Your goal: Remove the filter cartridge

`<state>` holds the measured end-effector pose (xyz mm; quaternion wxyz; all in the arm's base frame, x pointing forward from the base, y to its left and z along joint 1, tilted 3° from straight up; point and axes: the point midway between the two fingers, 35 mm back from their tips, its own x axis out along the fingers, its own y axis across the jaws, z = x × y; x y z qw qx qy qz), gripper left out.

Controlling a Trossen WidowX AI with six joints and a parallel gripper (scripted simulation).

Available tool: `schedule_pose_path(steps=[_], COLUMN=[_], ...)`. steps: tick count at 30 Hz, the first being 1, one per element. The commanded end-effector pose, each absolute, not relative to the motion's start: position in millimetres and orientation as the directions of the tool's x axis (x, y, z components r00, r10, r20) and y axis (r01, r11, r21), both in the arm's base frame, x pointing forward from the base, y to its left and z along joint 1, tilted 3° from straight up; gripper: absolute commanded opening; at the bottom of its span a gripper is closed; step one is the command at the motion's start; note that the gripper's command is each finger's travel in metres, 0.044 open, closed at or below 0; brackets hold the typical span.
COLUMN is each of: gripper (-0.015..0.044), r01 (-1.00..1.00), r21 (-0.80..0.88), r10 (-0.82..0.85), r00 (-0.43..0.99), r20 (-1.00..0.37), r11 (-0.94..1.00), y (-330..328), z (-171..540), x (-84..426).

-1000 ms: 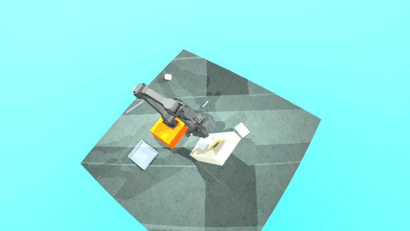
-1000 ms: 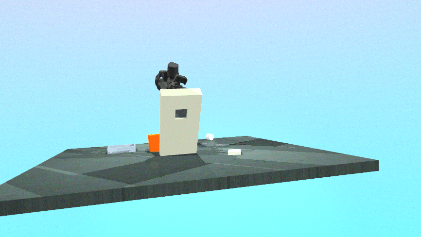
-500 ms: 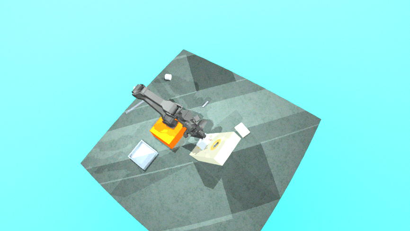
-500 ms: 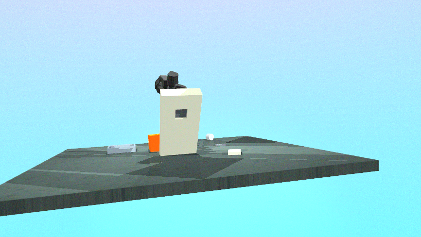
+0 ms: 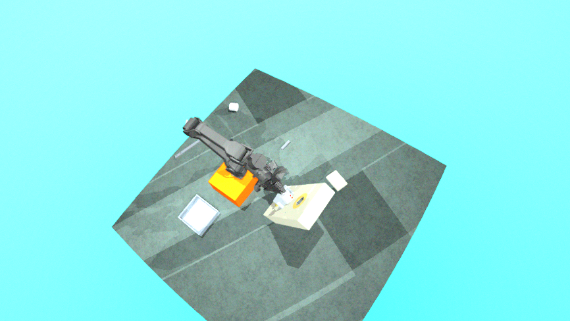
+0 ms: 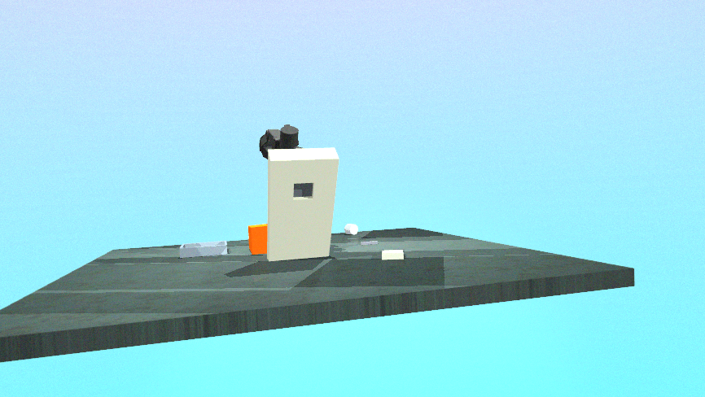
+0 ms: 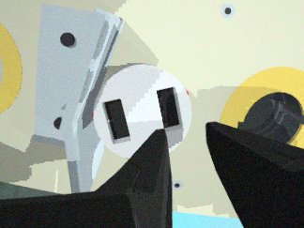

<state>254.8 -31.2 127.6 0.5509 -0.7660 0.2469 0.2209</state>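
The round white cartridge (image 7: 141, 104) (image 5: 287, 195) is out of its hole in the cream service panel (image 6: 295, 226) (image 7: 188, 27). It is beside a grey bracket (image 7: 66, 79), its two dark slots facing the wrist camera. Whether the bracket bears it is unclear. The panel's dark hole (image 7: 274, 116) stands empty inside a yellow ring (image 7: 233, 98), right of the cartridge. My gripper (image 7: 186, 135) is slightly open with nothing between its fingertips; the left tip overlaps the lower edge of the cartridge's right slot in the wrist view. Contact is unclear. The tray (image 5: 198, 215) (image 6: 203, 250) is empty.
An orange block (image 5: 231, 183) (image 6: 257, 240) stands between the arm and tray. A cream block (image 5: 336, 180) (image 6: 392, 255) lies beside the panel. A white cylinder (image 5: 233, 106) (image 6: 350, 229), a short grey bar (image 5: 285, 145) and a long strip (image 5: 186, 149) lie farther off.
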Motion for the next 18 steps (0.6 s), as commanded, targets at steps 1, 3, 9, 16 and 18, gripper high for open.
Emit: schedule_pose_path(steps=[1,3,9,16,18], gripper=[0.0091,0.0091,0.0091,0.0091,0.0144], r01=[-0.617,-0.611,-0.608,-0.607,-0.606], r21=[-0.738,-0.744,-0.747,-0.748,-0.749], r10=[-0.135,-0.14,-0.141,-0.141,-0.141], r00=[0.784,0.789,0.792,0.793,0.794], r20=[-0.606,-0.598,-0.594,-0.593,-0.591], r11=[-0.271,-0.269,-0.268,-0.268,-0.269], y=[-31,-32,-33,-35,-35], z=[130,126,160,193,201], x=[256,253,272,291,292])
